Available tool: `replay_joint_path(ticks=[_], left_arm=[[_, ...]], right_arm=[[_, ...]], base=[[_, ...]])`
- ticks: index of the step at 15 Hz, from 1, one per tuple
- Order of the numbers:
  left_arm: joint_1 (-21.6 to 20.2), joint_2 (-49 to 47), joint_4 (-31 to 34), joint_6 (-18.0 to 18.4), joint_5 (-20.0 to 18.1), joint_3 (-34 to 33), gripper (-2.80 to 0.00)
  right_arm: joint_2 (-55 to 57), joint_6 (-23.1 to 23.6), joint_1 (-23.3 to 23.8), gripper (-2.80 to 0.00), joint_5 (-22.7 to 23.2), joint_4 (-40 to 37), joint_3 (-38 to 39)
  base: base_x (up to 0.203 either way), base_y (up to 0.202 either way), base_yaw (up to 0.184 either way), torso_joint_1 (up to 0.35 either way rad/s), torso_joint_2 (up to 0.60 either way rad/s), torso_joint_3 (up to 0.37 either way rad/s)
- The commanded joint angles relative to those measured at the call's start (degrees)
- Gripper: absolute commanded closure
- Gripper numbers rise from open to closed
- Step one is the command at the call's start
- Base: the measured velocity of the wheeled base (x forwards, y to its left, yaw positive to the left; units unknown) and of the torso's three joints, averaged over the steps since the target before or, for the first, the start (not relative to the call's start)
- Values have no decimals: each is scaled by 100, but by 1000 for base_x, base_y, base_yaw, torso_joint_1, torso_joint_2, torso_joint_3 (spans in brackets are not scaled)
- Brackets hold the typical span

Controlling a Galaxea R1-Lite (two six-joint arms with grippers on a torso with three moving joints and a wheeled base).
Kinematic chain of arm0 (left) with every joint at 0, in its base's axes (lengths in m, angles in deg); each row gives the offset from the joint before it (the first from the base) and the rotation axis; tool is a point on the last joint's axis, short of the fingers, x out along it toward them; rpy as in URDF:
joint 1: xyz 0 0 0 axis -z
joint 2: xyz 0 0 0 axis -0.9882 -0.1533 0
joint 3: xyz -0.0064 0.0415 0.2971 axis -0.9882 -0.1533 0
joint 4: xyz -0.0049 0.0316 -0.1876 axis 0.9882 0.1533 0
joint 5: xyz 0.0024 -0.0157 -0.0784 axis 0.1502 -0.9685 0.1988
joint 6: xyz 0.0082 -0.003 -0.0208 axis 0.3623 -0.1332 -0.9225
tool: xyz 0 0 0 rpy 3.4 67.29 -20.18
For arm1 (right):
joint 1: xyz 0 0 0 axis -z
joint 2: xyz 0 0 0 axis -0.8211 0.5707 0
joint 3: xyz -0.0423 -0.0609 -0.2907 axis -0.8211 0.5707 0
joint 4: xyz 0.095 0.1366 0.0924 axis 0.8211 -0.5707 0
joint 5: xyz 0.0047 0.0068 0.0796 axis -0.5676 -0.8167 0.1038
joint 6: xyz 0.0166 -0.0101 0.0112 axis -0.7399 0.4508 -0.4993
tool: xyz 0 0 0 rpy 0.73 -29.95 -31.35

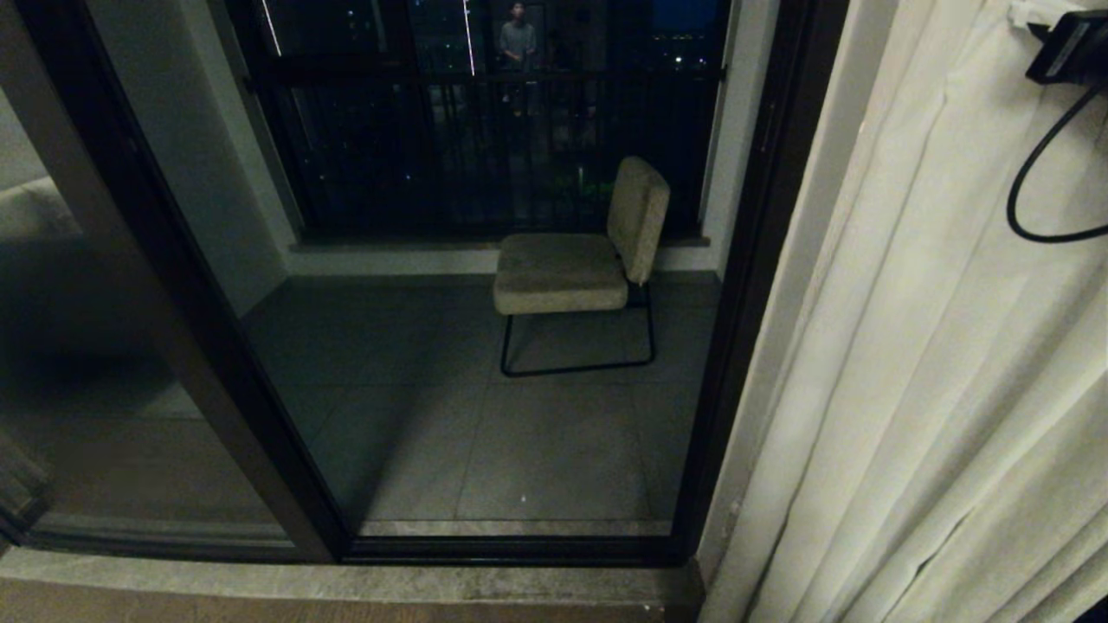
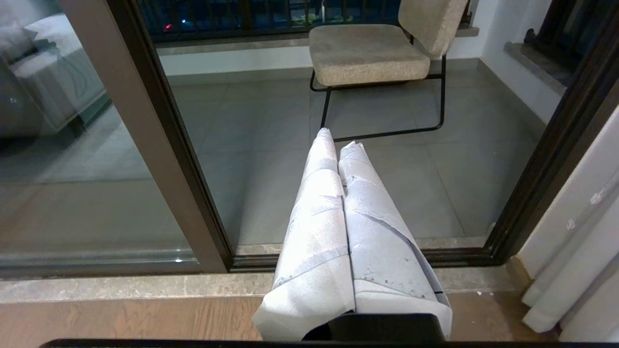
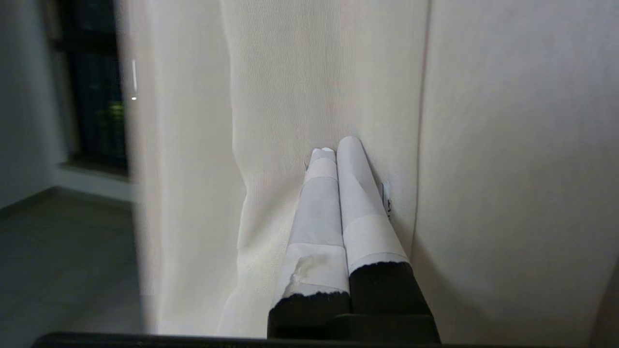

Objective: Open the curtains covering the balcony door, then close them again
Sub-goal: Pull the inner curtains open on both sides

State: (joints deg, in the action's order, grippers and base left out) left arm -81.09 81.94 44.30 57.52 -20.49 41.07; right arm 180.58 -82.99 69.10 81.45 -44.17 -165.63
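The curtains [image 1: 935,372] hang gathered in cream pleats at the right, beside the balcony door [image 1: 744,303], whose glass is uncovered. My right gripper [image 3: 336,145] is shut, with nothing between its white-wrapped fingers [image 3: 358,193]. Its tips press into a fold of the curtains [image 3: 290,87], high up. In the head view only the black wrist of the right arm [image 1: 1069,48] shows at the top right corner, against the fabric. My left gripper [image 2: 338,137] is shut and empty, parked low and pointing at the balcony door [image 2: 546,179].
Behind the glass a beige chair [image 1: 580,260] on a black frame stands on the tiled balcony before a black railing [image 1: 485,130]. A person [image 1: 518,39] shows in the dark glass at the top. A stone sill [image 1: 346,584] runs below the door.
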Motion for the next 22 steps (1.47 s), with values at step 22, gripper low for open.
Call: replay_joint_path(ticks=[22], left_arm=[[-1,2,-5,2,-4,0,0]], right_arm=[[1049,58,1366,0,-461,843,-871]], base=[[0,0,0,0,0,0]])
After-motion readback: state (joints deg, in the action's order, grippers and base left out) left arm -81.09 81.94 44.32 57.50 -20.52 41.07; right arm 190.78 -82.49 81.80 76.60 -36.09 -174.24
